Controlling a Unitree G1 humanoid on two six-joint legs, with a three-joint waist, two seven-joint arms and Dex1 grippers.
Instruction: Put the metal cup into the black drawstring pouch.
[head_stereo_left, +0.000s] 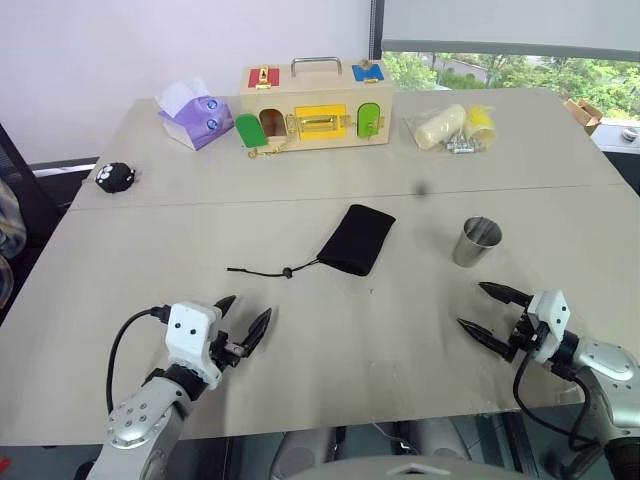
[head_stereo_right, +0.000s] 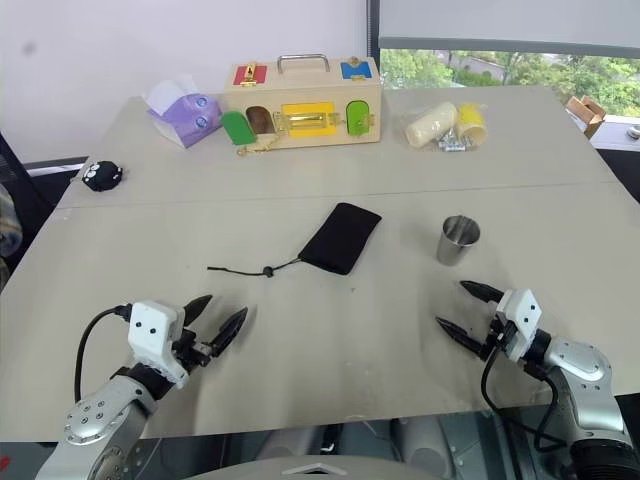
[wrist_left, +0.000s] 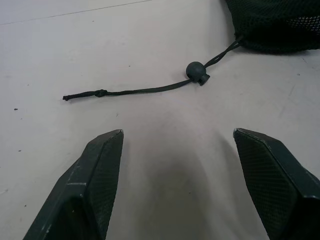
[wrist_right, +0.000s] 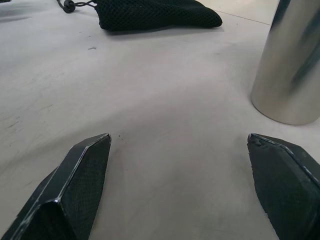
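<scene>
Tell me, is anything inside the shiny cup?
The cup stands upright with its mouth open, and the part of its inside that shows looks empty. Its wall hides the bottom.

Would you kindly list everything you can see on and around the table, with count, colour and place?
metal cup: one, shiny silver, upright on the table's right side, just beyond the right gripper.
black drawstring pouch: one, black, lying flat mid-table, cord and toggle trailing toward the left gripper.
wooden latch box: one, pale wood with coloured doors, far centre.
tissue pack: one, purple, far left of the box.
wrapped rolls: a small cluster, pale yellow, far right of the box.
fuzzy toy: one, black, left edge.
table: one, beige.
left gripper: one, black fingers open, empty, near left.
right gripper: one, black fingers open, empty, near right.
</scene>
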